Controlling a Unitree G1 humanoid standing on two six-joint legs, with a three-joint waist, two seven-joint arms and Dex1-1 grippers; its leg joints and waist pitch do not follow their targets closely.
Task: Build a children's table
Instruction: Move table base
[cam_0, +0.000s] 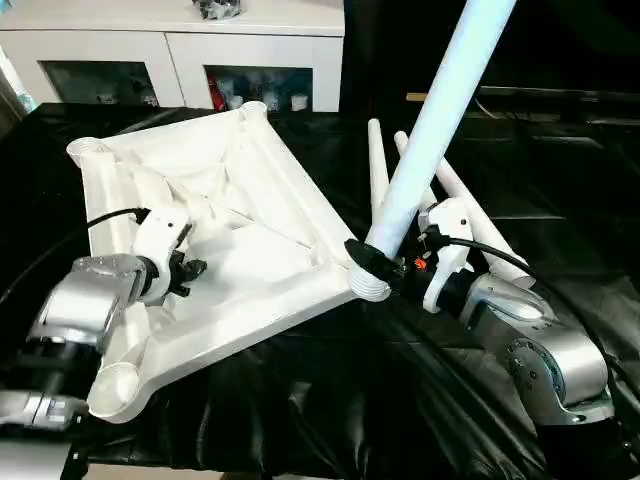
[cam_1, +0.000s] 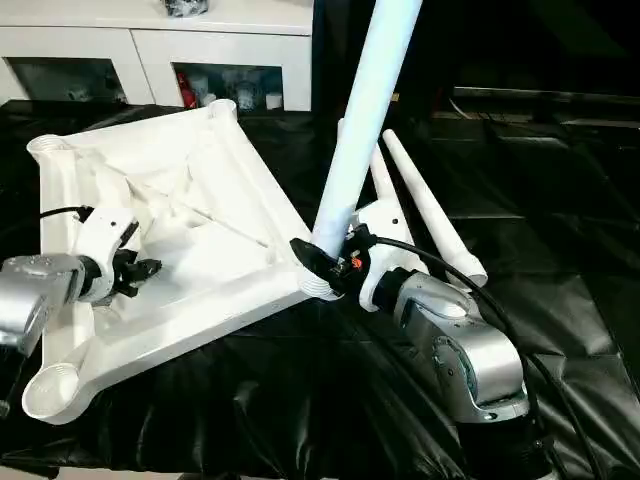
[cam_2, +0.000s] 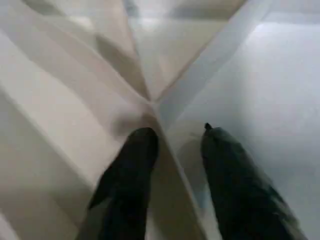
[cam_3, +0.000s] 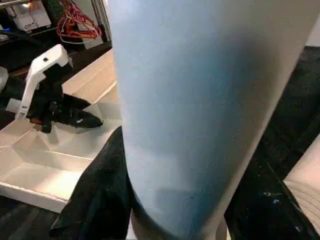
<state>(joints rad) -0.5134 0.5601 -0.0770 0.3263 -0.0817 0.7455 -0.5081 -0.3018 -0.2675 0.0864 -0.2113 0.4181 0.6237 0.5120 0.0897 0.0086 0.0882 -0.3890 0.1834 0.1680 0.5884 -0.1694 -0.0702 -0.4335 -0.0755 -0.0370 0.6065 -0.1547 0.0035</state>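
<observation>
The right gripper (cam_0: 375, 262) is clenched around the thick lower end of a white table leg (cam_0: 432, 120), whose base sits at the round corner socket (cam_0: 368, 287) of the upturned table top (cam_0: 250, 250) just below the fingers. From the grip the leg rises steeply, leaning away from the robot. Just beyond this gripper, two more legs (cam_1: 425, 205) lie side by side on the black sheet (cam_0: 330, 400).

The left gripper (cam_2: 172, 150) rests on the ribbed underside of the table top, its two black fingers (cam_2: 132, 165) parted and straddling a raised rib (cam_2: 170, 160) close to where several ribs meet. The top lies tilted around it, sockets up. Well beyond both grippers stands a white cabinet (cam_0: 170, 50) with glass doors.
</observation>
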